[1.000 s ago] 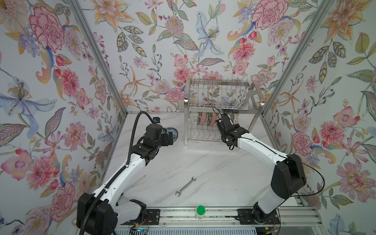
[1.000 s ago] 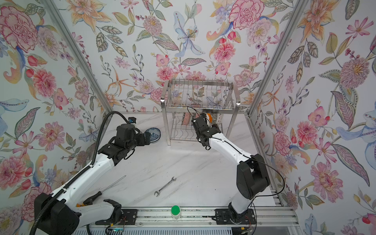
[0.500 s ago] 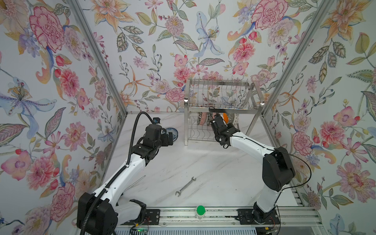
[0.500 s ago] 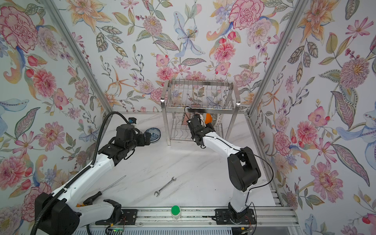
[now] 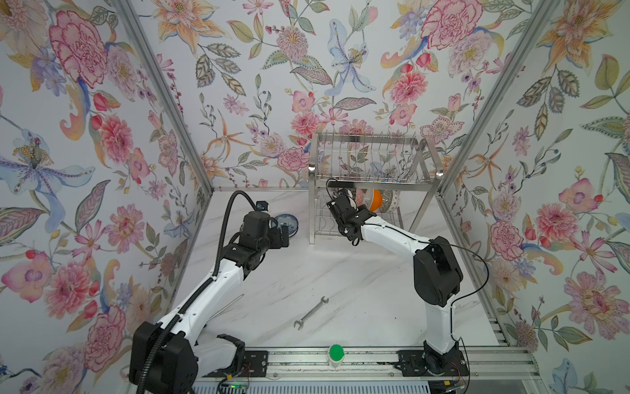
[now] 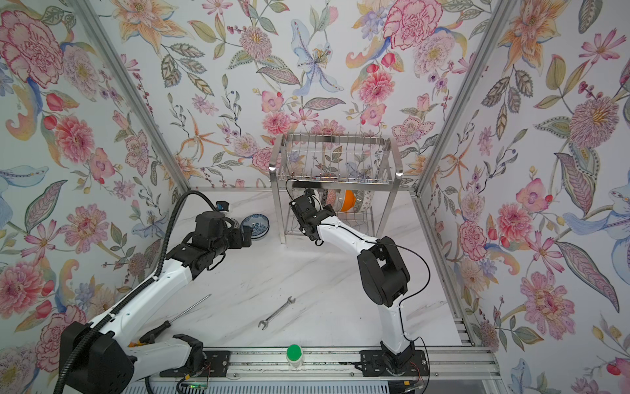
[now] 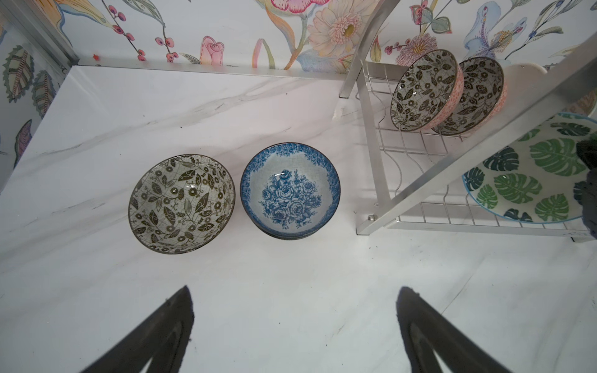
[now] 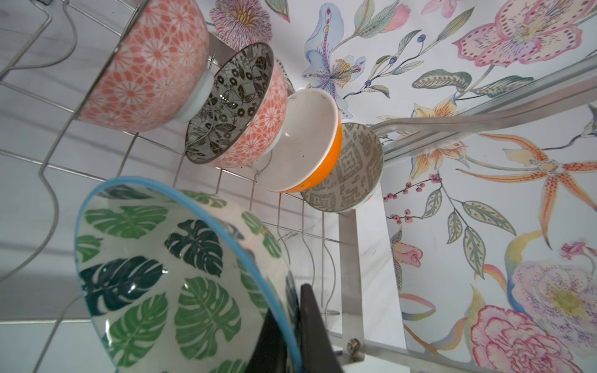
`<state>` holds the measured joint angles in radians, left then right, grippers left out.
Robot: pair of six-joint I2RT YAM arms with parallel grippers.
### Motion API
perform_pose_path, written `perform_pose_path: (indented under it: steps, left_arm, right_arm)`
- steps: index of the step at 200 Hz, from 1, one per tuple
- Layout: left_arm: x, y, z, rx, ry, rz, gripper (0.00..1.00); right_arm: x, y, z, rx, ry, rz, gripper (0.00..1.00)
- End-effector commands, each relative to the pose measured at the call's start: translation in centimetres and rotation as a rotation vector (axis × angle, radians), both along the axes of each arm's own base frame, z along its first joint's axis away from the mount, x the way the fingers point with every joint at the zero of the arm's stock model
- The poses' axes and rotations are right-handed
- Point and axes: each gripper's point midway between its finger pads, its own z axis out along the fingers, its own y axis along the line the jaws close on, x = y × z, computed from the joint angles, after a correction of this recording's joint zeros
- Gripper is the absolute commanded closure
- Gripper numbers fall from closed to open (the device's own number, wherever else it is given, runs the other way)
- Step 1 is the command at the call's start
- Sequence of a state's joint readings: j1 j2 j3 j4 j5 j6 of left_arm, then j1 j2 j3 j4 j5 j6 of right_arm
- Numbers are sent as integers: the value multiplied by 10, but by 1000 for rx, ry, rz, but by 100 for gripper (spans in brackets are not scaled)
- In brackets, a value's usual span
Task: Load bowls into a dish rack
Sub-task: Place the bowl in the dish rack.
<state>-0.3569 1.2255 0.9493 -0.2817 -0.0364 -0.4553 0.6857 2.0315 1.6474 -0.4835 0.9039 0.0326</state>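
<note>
Since a second before, my right arm (image 5: 392,236) had swung left, carrying the green-leaf bowl (image 8: 168,264) into the dish rack's (image 5: 372,184) lower tier; the right fingers (image 8: 311,323) pinched its rim, one inside, one outside. The left fingers (image 7: 155,336) hung wide, the blue-and-white bowl (image 7: 289,190) beyond them, untouched.

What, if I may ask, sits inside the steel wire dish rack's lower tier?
On edge: two pink bowls, an orange bowl, a grey patterned bowl. The right gripper holds a green-leaf bowl near the front. Anything behind the last is hidden.
</note>
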Motion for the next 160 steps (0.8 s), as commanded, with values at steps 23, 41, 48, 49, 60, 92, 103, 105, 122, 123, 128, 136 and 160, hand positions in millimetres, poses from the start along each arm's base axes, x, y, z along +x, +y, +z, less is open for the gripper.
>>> perform_pose_path:
  steps: [23,41,48,49,60,92,103,105,122,123,128,136,160]
  left_arm:
    - [1,3,3,-3,-17,-10,1]
    - [1,2,1,-8,-15,-13,1]
    - [0,2,1,-9,-14,-13,1]
    - [0,2,1,-8,-13,-12,1]
    - [0,2,1,-9,-14,-12,1]
    - [-1,2,0,-8,-11,-13,1]
    - [-1,2,-1,-9,-9,-14,1]
    - [-1,2,-1,-9,-9,-13,1]
    - [-1,2,-1,-10,-8,-17,1]
    - [-1,2,-2,-10,-8,-17,1]
    - [-1,2,-2,-9,-9,-18,1]
    - [-1,2,-2,-10,-8,-16,1]
    - [-1,4,-1,-9,-10,-13,1]
  right_arm:
    - [6,5,4,37,-61,-63,100]
    - [8,6,2,32,-77,-81,100]
    - [9,6,2,31,-83,-88,100]
    - [9,6,2,31,-84,-89,100]
    - [11,7,2,33,-95,-99,100]
    - [15,9,1,18,-125,-125,100]
    - [17,10,1,16,-136,-133,100]
    - [17,10,1,17,-138,-135,100]
    - [18,13,0,19,-150,-143,100]
    - [19,13,0,19,-151,-143,100]
    - [19,14,-1,18,-152,-144,100]
    - [19,15,-2,16,-157,-148,100]
    - [19,17,-4,19,-170,-158,100]
